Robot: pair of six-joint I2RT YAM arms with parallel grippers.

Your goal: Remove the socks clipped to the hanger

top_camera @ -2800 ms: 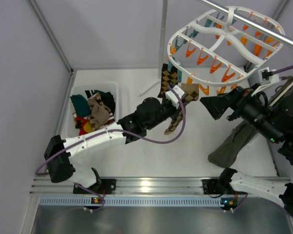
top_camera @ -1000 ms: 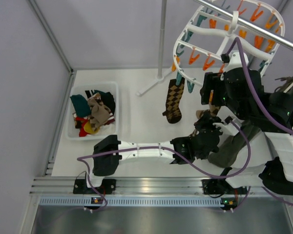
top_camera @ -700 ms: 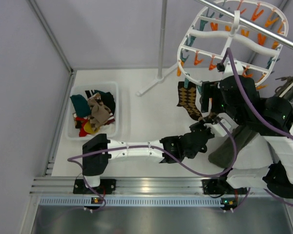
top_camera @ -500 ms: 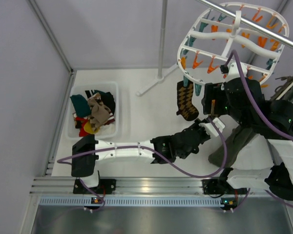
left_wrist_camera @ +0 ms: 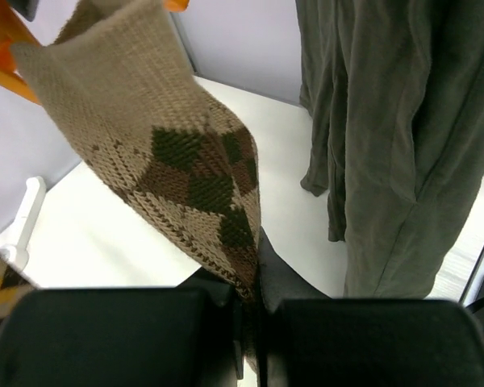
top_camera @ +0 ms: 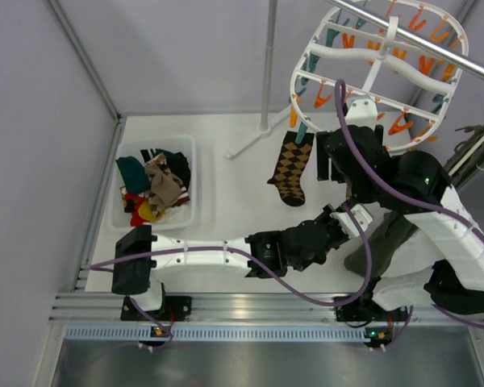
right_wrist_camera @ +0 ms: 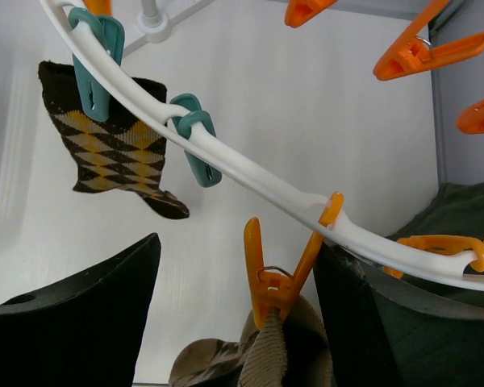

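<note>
Right wrist view: right jaws stand wide open and hold nothing, one finger on each side of an orange clip (right_wrist_camera: 274,282) hanging under the hanger (right_wrist_camera: 250,181) rim. I can't tell if either finger touches the clip. That clip bites the top of the tan sock (right_wrist_camera: 268,359).

Left wrist view: left jaws are pinched shut on the tan sock's lower edge, just below its brown diamonds. The fabric runs taut up and to the left. A green garment (left_wrist_camera: 379,121) hangs just beside it on the right.

Top external view: the hanger hooks over a metal rail (top_camera: 436,48) above the far right corner of the surface (top_camera: 234,193). An argyle sock (top_camera: 293,168) hangs from a teal clip on the hanger's left rim. A bin (top_camera: 195,185) of loose socks sits by the left edge.

Risks, as I judge them:
- If the left jaws pull before the clip is squeezed open, the hanger tips or swings on the rail and the sock stretches. It could also slip out of that thin edge grip.
- A swinging hanger moves the clip out from between the right jaws. They could then close on the rim or the sock top, not the clip's handles.
- The green garment is close enough to snag on the left jaws during the pull.
- A sock that springs free may drop on the surface, well apart from the bin.
- The argyle sock is not yet unclipped.
</note>
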